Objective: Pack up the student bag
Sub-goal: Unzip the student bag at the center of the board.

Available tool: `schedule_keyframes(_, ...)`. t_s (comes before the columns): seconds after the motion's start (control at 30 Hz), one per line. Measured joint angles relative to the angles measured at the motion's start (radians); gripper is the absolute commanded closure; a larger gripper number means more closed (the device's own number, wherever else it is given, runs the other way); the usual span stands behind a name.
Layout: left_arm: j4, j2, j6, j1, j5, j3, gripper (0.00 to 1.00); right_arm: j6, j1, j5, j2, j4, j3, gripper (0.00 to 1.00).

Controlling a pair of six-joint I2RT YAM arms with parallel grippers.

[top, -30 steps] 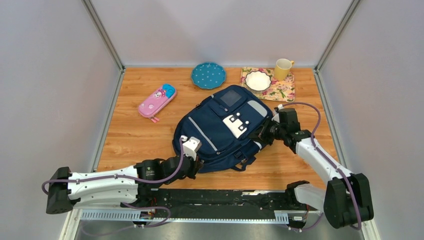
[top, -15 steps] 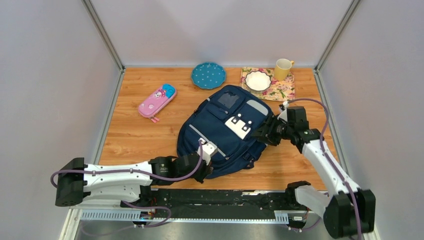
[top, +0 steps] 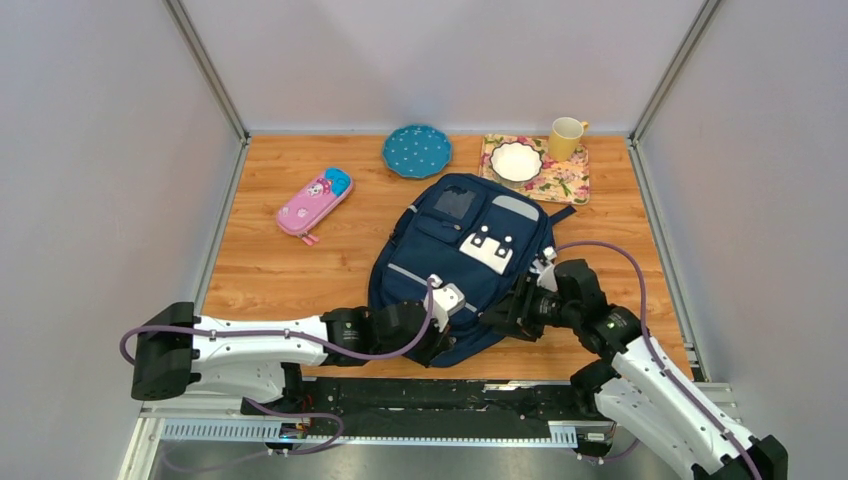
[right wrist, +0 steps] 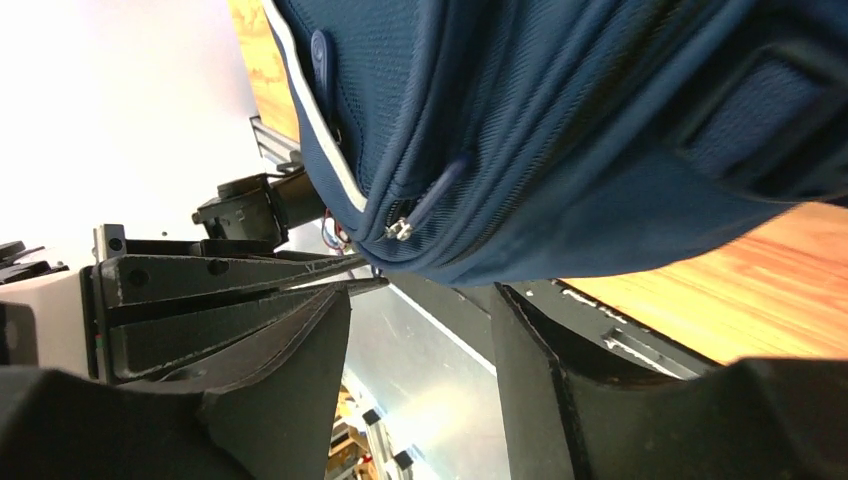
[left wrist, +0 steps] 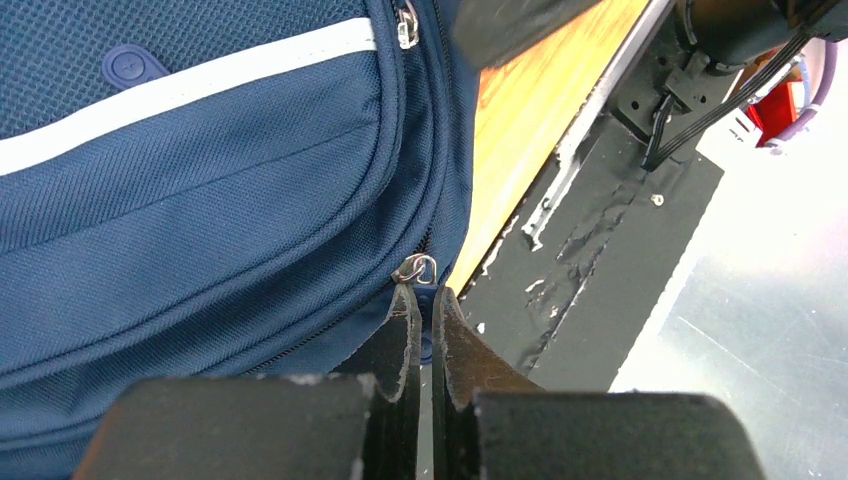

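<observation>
Whether the left gripper (left wrist: 421,297), closed at the zip slider (left wrist: 415,268), pinches a pull cannot be made out. The student bag (top: 465,250) lies centred on the wood-grain table (top: 290,275) between grey walls (top: 100,150). The left arm (top: 260,340) reaches flat from 8 o'clock; the right gripper (right wrist: 422,295), at the bag's 5 o'clock edge, gapes empty.

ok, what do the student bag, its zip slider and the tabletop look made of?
The student bag: navy woven synthetic, probably nylon or polyester; matte, weave visible. The zip slider: silvery metal, judging by its glint. The tabletop: wood-grain pattern, either laminate or real wood; smooth finish.
</observation>
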Motion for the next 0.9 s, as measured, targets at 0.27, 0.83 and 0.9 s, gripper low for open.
schedule_keyframes(0.27,0.048,0.053,0.015,-0.018,0.022,0.036,1.0,0.132,0.093,0.075,0.058,0.13,-0.048,0.48)
schedule_keyframes(0.83,0.03,-0.042,0.036,-0.039,-0.075,-0.018,1.0,0.059,0.095,0.147,0.103,0.107,0.021,1.0)
schedule_keyframes(0.9,0.0,-0.108,0.034,-0.041,-0.121,-0.058,1.0,0.032,0.089,0.141,0.109,0.097,0.03,1.0)
